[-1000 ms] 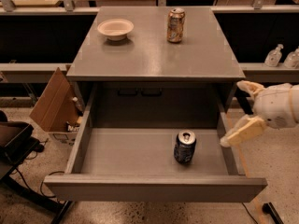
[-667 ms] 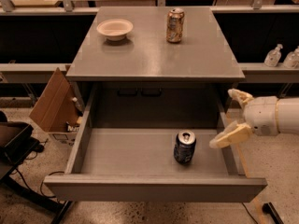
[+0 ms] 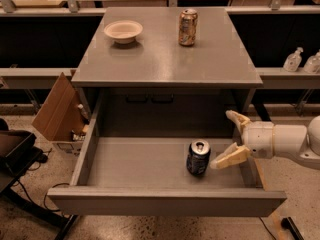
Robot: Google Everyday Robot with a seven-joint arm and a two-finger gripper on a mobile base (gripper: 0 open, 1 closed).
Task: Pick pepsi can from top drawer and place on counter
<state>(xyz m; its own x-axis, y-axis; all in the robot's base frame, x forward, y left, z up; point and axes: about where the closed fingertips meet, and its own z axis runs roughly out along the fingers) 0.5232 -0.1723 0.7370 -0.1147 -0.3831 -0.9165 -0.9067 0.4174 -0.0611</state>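
The pepsi can [image 3: 198,158], dark blue with a silver top, stands upright on the floor of the open top drawer [image 3: 140,163], towards its right side. My gripper [image 3: 227,138] reaches in from the right over the drawer's right wall, fingers spread wide. The near finger's tip [image 3: 220,163] is just right of the can; whether it touches the can I cannot tell. The far finger [image 3: 235,117] is farther back. Nothing is held. The grey counter [image 3: 150,59] lies above and behind the drawer.
On the counter stand a gold-brown can [image 3: 188,27] at the back right and a cream bowl [image 3: 123,31] at the back left. A cardboard box [image 3: 57,109] leans left of the cabinet. Bottles [image 3: 294,60] sit on a ledge at right.
My gripper has moved down and slightly left, from outside the drawer's right wall to close beside the pepsi can. The can has not moved.
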